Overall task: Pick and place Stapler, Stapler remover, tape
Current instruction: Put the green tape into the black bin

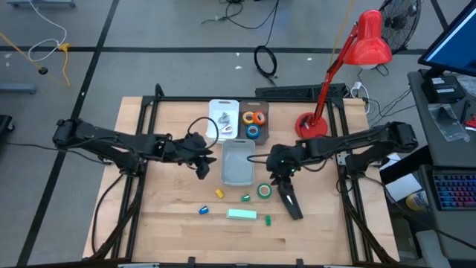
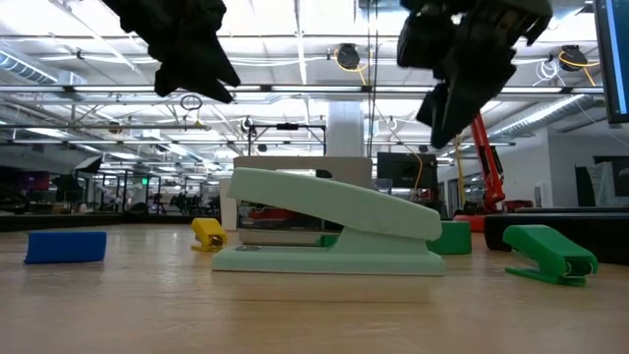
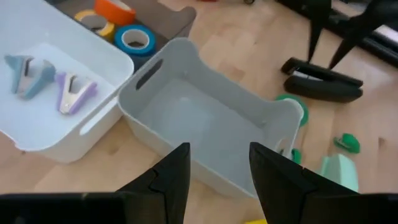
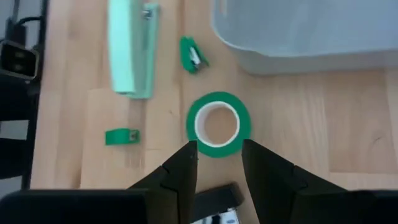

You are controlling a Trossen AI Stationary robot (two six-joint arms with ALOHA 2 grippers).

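Green tape roll (image 4: 219, 132) lies flat on the table (image 4: 348, 124) at centre frame, right fingers (image 4: 186, 163) spread just above it; left fingers (image 3: 179, 167) spread beside the grey bin (image 3: 205, 124).

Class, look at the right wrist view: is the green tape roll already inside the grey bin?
No, the green tape roll lies flat on the wooden table, outside the grey bin, just ahead of the right hand.

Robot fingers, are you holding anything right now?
No. The left gripper hangs open beside the grey bin, and the right gripper hangs open above the green tape.
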